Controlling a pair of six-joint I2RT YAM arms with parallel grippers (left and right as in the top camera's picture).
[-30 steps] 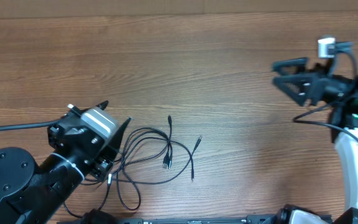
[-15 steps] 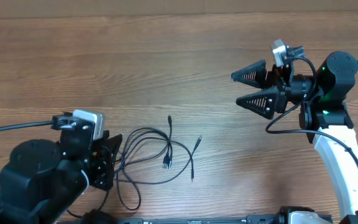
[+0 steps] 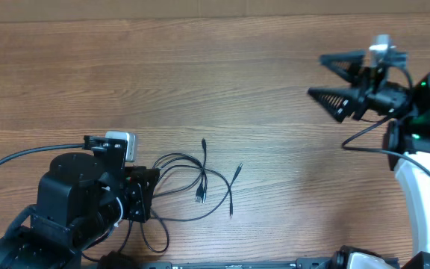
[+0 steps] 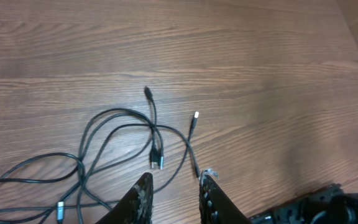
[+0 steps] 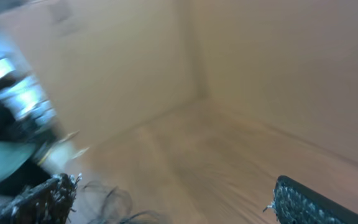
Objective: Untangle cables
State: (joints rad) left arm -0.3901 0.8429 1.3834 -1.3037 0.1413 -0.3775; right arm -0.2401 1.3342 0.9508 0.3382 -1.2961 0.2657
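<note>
Table (image 3: pixel 215 90) under me: brown wood, grain running left to right, matte and evenly lit, with only soft shadows. A pale tan strip (image 3: pixel 200 7) runs along its far edge. My right-side view is blurred; beige panels (image 5: pixel 260 74) meet at a corner there, possibly cardboard. The light is soft and warm.

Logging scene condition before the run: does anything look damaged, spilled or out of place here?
Only the cables: thin black cords lie in crossing loops, left of centre on the wooden table, with their plugs pointing different ways. There is no spill or visible damage.
</note>
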